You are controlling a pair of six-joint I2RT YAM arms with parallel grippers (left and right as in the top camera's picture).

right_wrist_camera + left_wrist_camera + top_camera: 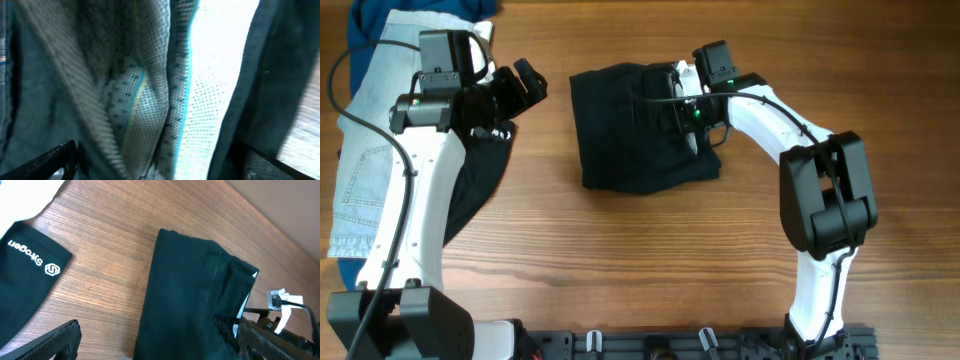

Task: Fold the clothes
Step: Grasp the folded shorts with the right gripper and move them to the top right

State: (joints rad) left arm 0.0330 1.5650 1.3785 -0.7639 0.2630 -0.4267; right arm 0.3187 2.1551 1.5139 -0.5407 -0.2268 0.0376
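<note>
I see my right claw (686,105) wide apart, with cloth from the black shorts (635,130) between its fingers. My left claw (523,84) is apart too, well beside them.

Left end effector (525,90) agape (right (683,103) too)

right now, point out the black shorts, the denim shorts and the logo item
black shorts (640,130), overhead view, middle of the folded fabric
denim shorts (360,170), overhead view, pale leg panel
logo item (25,287), left wrist view, plain fabric below the white logo
</note>
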